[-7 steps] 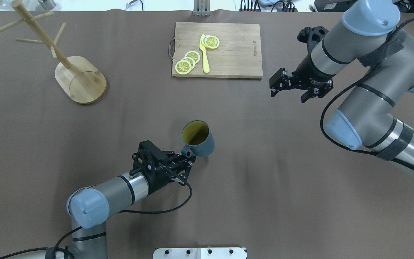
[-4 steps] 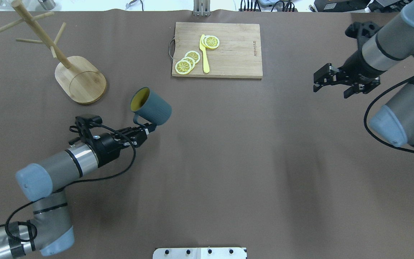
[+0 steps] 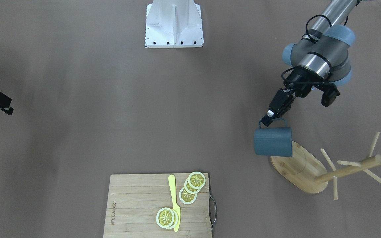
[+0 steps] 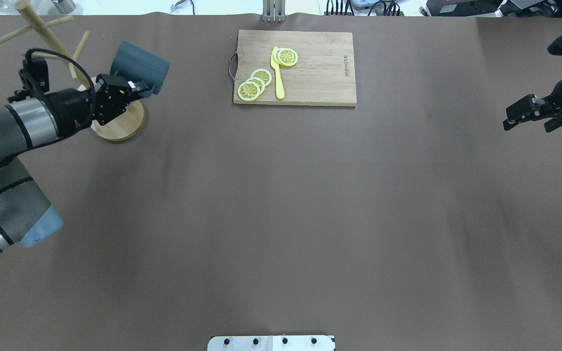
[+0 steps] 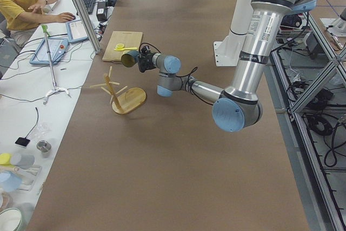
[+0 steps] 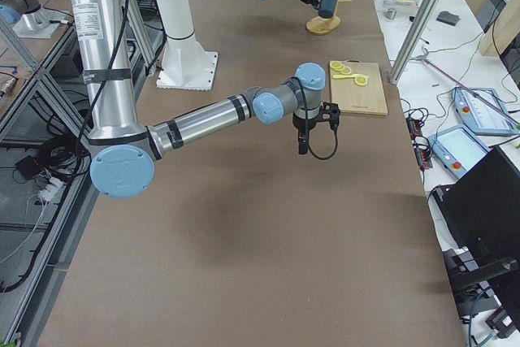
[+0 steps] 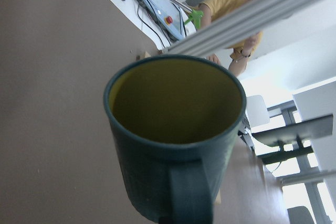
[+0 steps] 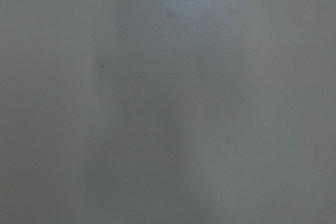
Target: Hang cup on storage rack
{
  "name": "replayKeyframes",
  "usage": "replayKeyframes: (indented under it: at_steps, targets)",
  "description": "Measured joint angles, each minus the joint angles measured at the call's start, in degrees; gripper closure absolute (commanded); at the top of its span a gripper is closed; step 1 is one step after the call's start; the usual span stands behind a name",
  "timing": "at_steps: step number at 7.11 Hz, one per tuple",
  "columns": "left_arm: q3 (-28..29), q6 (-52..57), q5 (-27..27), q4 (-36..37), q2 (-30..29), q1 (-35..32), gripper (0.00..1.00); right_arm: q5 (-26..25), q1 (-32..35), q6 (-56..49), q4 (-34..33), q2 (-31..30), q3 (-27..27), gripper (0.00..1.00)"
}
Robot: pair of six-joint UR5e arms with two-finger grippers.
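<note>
Bamboo cutting board [image 4: 320, 85] bears an unreadable stamp [image 4: 345, 65] while left gripper [image 4: 136, 87] grips cup [image 4: 139, 66].

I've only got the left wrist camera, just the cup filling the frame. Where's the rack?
Observer: Right beside the cup; overhead, it overlaps the base of the rack.
Operator: Is it on a peg?
Observer: No. The left gripper holds it by the handle, tipped sideways, short of the pegs.
Operator: Right arm?
Observer: The right gripper is open and empty, out at the right side of the table.
</note>
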Motion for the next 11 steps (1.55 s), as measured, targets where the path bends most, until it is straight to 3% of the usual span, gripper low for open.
replayKeyframes:
  at_steps: [2,5,8,11]
  targets:
    - [1.22,-14.35,-1.58,-0.86,-2.88,-4.97,1.00,-0.15,0.16,-0.32,0.02,0.00,-0.50,0.00]
    - [8.78,-29.69,-1.08,-12.55,-3.91,-8.23,1.00,-0.20,0.16,-0.45,0.09,0.37,-1.27,0.00]
    - [12.12,-46.14,1.57,-17.93,-4.74,-8.96,1.00,-0.19,0.11,0.06,0.10,0.41,-1.38,0.00]
    - [16.51,-53.75,2.88,-24.10,-4.70,-9.42,1.00,-0.14,0.10,0.16,0.09,0.48,-1.98,0.00]
